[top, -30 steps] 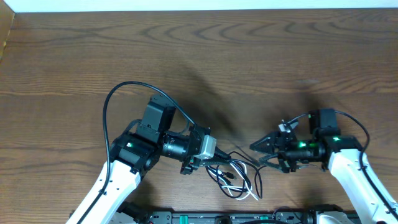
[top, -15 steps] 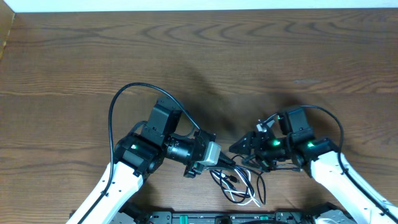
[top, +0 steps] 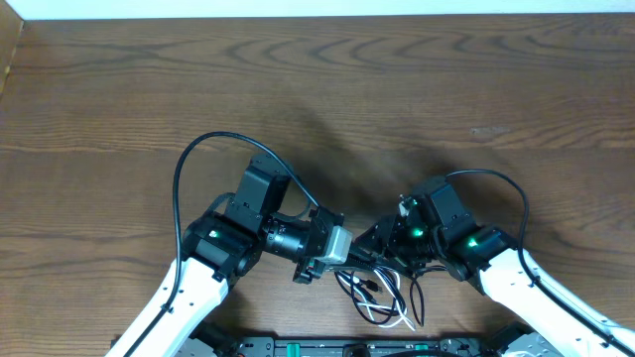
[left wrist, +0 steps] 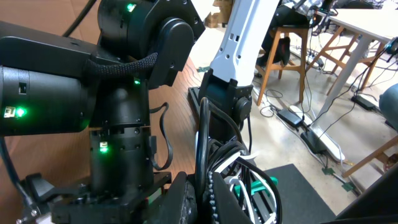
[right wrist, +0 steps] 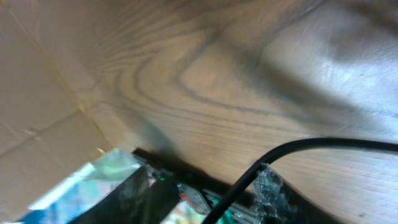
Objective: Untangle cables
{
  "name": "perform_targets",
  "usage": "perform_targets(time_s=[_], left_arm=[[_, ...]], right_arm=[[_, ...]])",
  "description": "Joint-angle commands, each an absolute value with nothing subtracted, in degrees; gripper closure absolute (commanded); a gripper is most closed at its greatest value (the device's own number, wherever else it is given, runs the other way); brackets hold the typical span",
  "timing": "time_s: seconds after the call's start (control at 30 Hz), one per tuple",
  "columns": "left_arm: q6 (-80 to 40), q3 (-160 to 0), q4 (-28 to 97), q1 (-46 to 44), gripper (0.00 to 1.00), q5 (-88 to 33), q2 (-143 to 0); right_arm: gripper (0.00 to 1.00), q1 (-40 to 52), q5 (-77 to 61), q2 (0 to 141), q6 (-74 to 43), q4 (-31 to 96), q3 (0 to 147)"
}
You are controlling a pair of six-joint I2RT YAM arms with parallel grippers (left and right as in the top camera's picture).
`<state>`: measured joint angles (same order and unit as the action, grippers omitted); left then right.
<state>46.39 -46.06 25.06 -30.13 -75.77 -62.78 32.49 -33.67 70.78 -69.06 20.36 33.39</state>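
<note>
The left pincer (top: 349, 260) holds the cables (top: 382, 297) tight, so the spread right pincer (top: 375, 243) should pinch just one and pull slowly.

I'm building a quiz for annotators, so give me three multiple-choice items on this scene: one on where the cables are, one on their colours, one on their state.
1. Where do the cables lie?
A. far left corner
B. by the table's near edge, mid-width
C. far right corner

2. What colours are they?
A. red and blue
B. all yellow
C. black and white

3. What state are they in?
A. looped together in one tangle
B. laid straight and apart
C. hanging off the table

Key: B, the overhead view shows them low and central; C, white loops sit among black ones; A, the loops overlap each other.
</note>
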Motion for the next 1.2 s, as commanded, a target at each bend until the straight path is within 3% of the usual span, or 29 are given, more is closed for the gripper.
perform_targets(time_s=[0.0,0.17,0.33,0.63,1.17], left_arm=[[46.7,-46.2,24.8,-30.3,0.94,-77.6,-62.5],[46.5,-46.2,24.9,-30.3,0.93,-77.6,-62.5],[46.5,-46.2,25.8,-30.3,0.93,-77.3,-62.5],[46.5,-46.2,26.5,-30.3,0.93,-77.3,-62.5],[46.5,-46.2,26.8,-30.3,0.93,-76.0,-62.5]], right_arm=[[0.62,32.8,-28.8,71.3,-70.2,20.4,33.7],[0.84,32.8,-27.0,71.9,-70.1,20.6,33.6],[0.99,32.8,-23.7,72.4,-69.3,22.4,33.6],[0.99,27.0,-20.5,72.4,-64.1,28.3,33.6],[0.99,-1.0,-20.4,72.4,-49.3,44.1,33.6]])
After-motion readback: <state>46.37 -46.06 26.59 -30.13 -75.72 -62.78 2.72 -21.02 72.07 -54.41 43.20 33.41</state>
